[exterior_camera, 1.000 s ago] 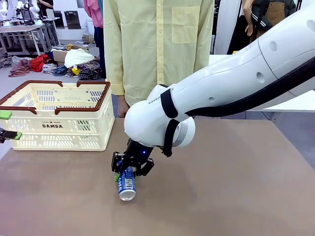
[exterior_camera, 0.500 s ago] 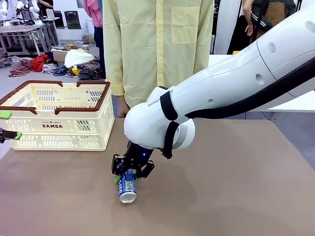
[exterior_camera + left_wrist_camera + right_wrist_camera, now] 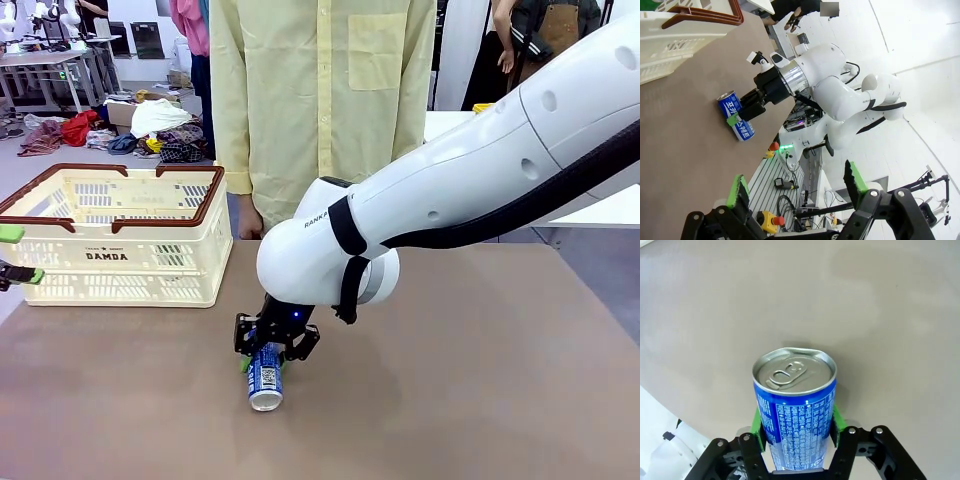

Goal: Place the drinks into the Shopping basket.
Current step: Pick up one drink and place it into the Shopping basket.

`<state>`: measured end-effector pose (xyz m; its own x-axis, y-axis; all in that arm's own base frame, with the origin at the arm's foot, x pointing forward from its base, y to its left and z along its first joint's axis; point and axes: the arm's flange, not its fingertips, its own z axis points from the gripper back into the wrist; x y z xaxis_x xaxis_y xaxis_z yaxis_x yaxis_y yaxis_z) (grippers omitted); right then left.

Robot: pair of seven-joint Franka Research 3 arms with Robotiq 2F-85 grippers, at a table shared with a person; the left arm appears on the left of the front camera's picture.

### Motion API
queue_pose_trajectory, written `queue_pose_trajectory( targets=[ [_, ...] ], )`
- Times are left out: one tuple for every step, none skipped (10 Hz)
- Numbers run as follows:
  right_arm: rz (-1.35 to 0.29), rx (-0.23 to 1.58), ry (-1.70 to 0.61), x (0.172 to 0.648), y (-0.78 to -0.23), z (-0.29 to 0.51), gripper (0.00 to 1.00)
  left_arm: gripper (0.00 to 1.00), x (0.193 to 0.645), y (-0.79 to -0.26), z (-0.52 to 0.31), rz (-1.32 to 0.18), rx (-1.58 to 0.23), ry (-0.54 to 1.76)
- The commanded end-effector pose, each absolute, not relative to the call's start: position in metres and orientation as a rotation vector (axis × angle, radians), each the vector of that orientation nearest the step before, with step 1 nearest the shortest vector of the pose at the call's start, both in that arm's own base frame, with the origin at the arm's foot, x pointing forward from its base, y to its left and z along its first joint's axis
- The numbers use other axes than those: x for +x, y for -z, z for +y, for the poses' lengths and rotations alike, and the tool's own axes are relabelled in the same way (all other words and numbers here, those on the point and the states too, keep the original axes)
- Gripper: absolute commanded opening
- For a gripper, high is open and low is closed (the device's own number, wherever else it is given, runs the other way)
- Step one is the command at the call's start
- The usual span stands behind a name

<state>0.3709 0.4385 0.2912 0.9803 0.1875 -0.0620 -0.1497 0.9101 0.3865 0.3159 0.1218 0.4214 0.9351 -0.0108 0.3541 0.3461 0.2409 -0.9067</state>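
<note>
A blue drink can [image 3: 265,380] with white lettering points its silver bottom toward the camera, low over the brown table. My right gripper [image 3: 266,352] is shut on it. In the right wrist view its green pads [image 3: 756,424] press both sides of the can [image 3: 796,410]. The cream Shopping basket [image 3: 110,255] with a brown rim stands at the table's far left, well left of the can. My left gripper [image 3: 15,256] hangs open at the left edge, beside the basket. Its wrist view shows its spread fingers [image 3: 738,189], the can [image 3: 736,116] and the basket [image 3: 670,45].
A person in a pale yellow shirt [image 3: 320,100] stands at the far side of the table, just right of the basket. The bulky white right arm [image 3: 450,200] reaches across the middle of the table from the right.
My right gripper has shifted slightly right and toward the front edge, carrying the blue can with it. The left gripper and the basket have not moved.
</note>
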Motion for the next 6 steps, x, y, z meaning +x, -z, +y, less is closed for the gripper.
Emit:
queue_pose_trajectory(
  targets=[
    [0.061, 0.361, -0.148, 0.369, -0.292, 0.439, 1.00, 1.00, 0.314, -0.421, 0.122, -0.313, -1.316, 0.265],
    [0.066, 0.364, -0.138, 0.369, -0.291, 0.436, 1.00, 1.00, 0.314, -0.421, 0.122, -0.313, -1.316, 0.265],
    [0.061, 0.363, -0.126, 0.369, -0.291, 0.433, 1.00, 1.00, 0.314, -0.421, 0.122, -0.313, -1.316, 0.265],
    [0.052, 0.350, -0.110, 0.369, -0.294, 0.428, 1.00, 1.00, 0.314, -0.421, 0.122, -0.313, -1.316, 0.265],
    [0.039, 0.345, -0.104, 0.369, -0.300, 0.423, 1.00, 1.00, 0.314, -0.421, 0.122, -0.313, -1.316, 0.265],
    [0.026, 0.340, -0.102, 0.368, -0.307, 0.419, 1.00, 1.00, 0.314, -0.421, 0.122, -0.313, -1.316, 0.265]
  ],
)
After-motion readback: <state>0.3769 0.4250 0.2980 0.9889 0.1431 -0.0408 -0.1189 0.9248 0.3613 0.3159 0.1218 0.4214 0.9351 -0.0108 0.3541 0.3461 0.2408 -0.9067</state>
